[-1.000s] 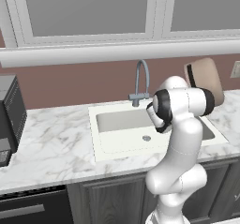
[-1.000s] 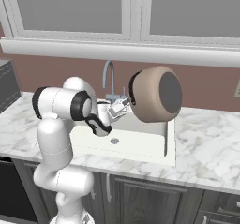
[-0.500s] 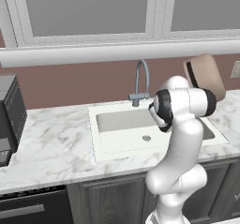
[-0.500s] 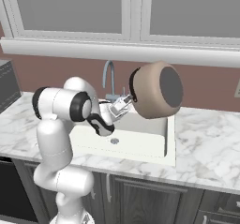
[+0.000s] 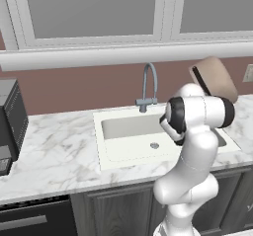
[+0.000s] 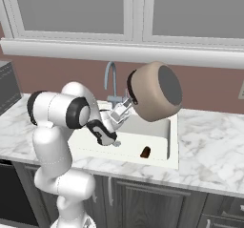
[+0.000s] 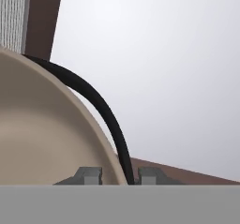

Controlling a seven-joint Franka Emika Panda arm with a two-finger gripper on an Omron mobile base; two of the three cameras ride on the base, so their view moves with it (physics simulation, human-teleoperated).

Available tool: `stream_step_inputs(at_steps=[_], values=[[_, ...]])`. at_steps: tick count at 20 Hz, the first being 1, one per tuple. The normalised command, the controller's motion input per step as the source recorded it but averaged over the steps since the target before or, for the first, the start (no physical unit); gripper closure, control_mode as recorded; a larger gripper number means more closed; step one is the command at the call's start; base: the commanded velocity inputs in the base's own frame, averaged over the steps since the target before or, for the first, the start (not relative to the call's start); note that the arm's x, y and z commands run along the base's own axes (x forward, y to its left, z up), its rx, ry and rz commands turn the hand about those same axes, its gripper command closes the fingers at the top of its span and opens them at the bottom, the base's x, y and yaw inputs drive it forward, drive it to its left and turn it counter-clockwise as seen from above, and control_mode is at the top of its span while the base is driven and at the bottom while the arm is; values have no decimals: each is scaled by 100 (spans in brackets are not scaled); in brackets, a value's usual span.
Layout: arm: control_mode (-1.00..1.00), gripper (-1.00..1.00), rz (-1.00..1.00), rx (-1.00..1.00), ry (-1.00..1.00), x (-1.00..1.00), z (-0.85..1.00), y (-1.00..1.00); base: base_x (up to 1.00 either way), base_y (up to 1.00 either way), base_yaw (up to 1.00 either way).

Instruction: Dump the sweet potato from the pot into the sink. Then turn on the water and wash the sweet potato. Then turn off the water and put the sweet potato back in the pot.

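While the sweet potato [image 6: 146,151] lay on the floor of the sink [image 6: 164,135], near its front right corner, the pot [image 6: 155,92] hung in the air above the basin, tipped on its side with its base turned toward the right base camera. The gripper [image 6: 125,108] was clamped on the pot's rim at a dark loop handle [image 7: 107,117], one finger [image 7: 88,174] on each side of the wall. Behind the sink stood a curved grey faucet [image 5: 149,87]. A dark appliance [image 5: 11,124] sat at the far left of the marble counter [image 5: 54,151].
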Motion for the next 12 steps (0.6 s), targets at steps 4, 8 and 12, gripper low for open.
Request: stream_step_inputs(at_steps=[4, 8, 12], values=[[-100, 100, 3, -16, -6, -10, -1, 1, 0, 0, 0], [-100, 100, 0, -5, -10, 0, 0, 0, 0, 0, 0], [-100, 100, 0, 5, -6, -11, 0, -3, 0, 0, 0]])
